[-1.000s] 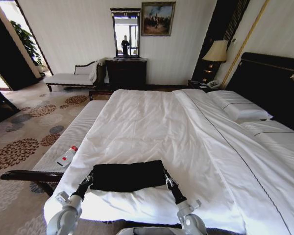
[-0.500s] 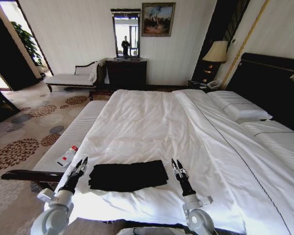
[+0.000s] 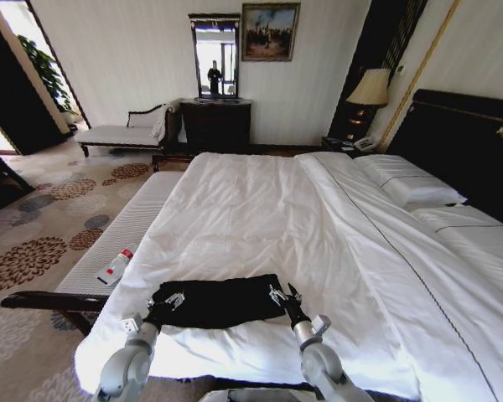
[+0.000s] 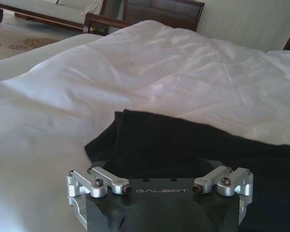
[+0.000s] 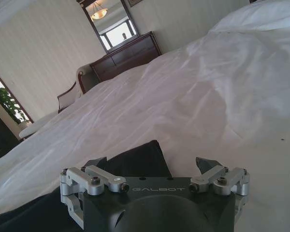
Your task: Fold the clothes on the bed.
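Observation:
The clothes [image 3: 218,301] lie as a folded black rectangle on the white bed [image 3: 318,226], close to its near edge. My left gripper [image 3: 169,300] sits at the rectangle's near left corner, my right gripper [image 3: 281,296] at its near right corner. In the right wrist view the right gripper [image 5: 151,163] stands open, one fingertip [image 5: 96,162] over the black fabric [image 5: 135,159] and the other over the white sheet. The left wrist view has the black fabric [image 4: 183,145] just ahead of the left gripper, whose linkages are spread wide and whose fingertips are hidden against the cloth.
A long white bench [image 3: 121,234] runs along the bed's left side with a bottle [image 3: 116,266] on it. A dark wooden rail [image 3: 50,300] juts out at the near left. Pillows [image 3: 411,184] lie by the headboard at right. A dresser [image 3: 216,124] stands at the far wall.
One second ago both grippers held the shirt's side edges. They let go and spread outward, and have now moved back in to its near corners.

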